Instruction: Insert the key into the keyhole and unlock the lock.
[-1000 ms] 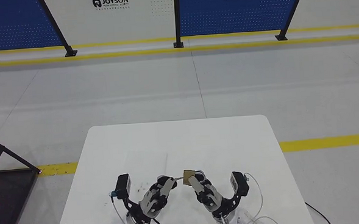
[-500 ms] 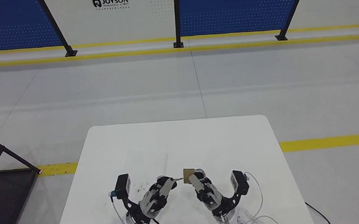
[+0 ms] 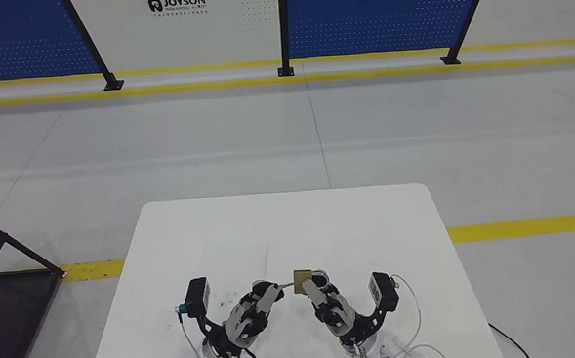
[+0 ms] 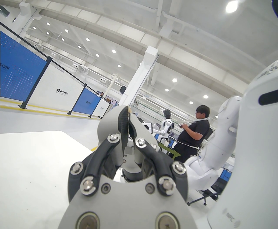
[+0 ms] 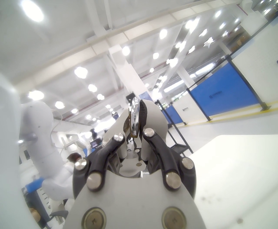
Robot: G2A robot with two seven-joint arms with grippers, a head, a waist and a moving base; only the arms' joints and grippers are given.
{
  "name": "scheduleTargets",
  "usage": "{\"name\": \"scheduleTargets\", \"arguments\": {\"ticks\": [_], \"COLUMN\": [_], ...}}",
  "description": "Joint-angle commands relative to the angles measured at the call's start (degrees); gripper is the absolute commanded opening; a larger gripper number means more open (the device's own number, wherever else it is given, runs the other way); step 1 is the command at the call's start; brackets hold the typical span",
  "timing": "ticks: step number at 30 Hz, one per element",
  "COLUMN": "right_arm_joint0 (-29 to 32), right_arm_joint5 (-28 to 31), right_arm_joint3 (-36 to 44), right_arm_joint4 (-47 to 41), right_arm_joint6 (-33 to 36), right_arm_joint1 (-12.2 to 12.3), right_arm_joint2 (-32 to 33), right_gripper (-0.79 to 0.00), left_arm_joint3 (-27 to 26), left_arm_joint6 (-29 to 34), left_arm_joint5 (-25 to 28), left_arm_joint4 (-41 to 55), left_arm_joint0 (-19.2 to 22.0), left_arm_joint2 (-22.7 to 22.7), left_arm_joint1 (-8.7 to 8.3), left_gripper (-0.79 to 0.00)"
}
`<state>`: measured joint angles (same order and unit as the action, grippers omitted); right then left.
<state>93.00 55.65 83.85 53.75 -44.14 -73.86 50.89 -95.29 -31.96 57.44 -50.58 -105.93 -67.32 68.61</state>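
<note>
Both tools shut above tabletop [image 3: 368, 224]: left tool [image 4: 128, 117] pinches key [image 4: 129, 110], right tool [image 5: 135, 118] grips lock [image 3: 302, 277], key right beside it. My worry: slight misalignment jams key against keyhole face, or lock twists in thin grip, slips.

Brass padlock [image 3: 302, 277] aloft, silver shackle [image 5: 134, 118] clamped edge-on; key [image 4: 129, 110] (thin sliver) just beside it.

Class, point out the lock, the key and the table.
Lock [image 5: 134, 116]: right wrist view, on its silver shackle.
Key [image 3: 287, 287]: top view, on its shaft beside the lock.
Table [image 3: 349, 225]: top view, on its bare top.
</note>
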Motion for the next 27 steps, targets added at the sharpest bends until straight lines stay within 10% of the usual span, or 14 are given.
{"name": "scheduleTargets", "arguments": {"ticks": [1, 27], "right_arm_joint0": [0.05, 0.34], "right_arm_joint5": [0.02, 0.0], "right_arm_joint3": [0.04, 0.36], "right_arm_joint4": [-0.01, 0.47], "right_arm_joint6": [0.09, 3.81], "right_arm_joint1": [-0.03, -0.3], "right_arm_joint2": [0.07, 0.57], "right_gripper": [-0.785, -0.785], "left_arm_joint3": [0.04, -0.02], "left_arm_joint6": [0.01, 0.14], "left_arm_joint5": [-0.02, -0.26], "left_arm_joint4": [-0.03, -1.42], "left_arm_joint0": [0.0, -0.17], "left_arm_joint2": [-0.04, -0.22], "left_arm_joint1": [0.01, 0.08], "left_gripper": [-0.785, -0.785]}}
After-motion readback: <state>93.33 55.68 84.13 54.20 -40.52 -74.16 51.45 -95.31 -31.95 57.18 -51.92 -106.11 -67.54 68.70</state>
